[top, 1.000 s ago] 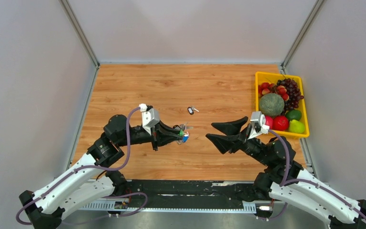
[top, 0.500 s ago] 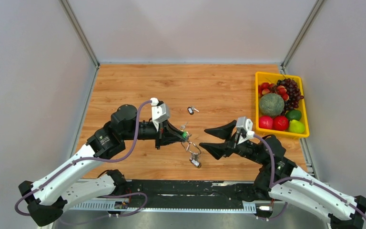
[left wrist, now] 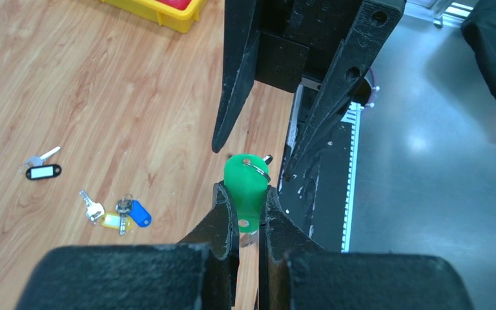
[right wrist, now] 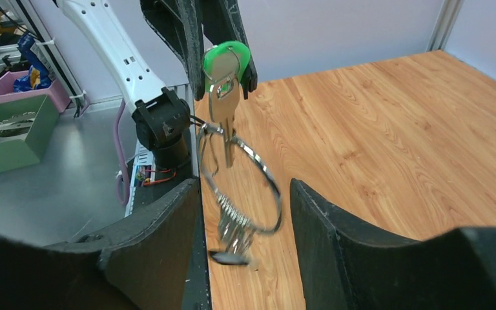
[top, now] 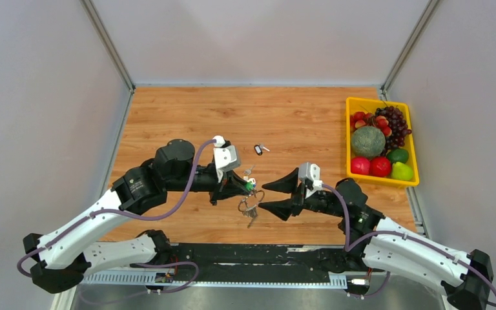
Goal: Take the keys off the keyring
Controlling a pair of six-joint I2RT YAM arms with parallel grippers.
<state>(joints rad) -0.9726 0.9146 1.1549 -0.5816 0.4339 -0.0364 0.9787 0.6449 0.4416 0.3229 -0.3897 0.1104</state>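
Note:
My left gripper [left wrist: 248, 205] is shut on the green tag [left wrist: 246, 187] of a key and holds it above the table; it shows in the top view too [top: 248, 186]. The keyring [right wrist: 268, 177] hangs from that tag, with several blurred silver keys [right wrist: 234, 234] and a dark tag at its bottom. In the top view the keyring [top: 250, 205] hangs just left of my right gripper [top: 266, 196]. My right gripper [right wrist: 244, 187] is open, its fingers on either side of the hanging ring, not touching it. Loose keys lie on the table: a black-tagged one [top: 258, 149] and blue- [left wrist: 140, 213] and yellow-tagged ones [left wrist: 110, 221].
A yellow tray [top: 415, 155] of fruit stands at the table's right edge, and its corner shows in the left wrist view [left wrist: 168, 16]. Green [right wrist: 13, 129] and pink boxes stand off the table beyond the left arm's base.
My left gripper has barely moved with the green tag, and the ring still hangs free. My right gripper has moved left until its open fingers flank the ring.

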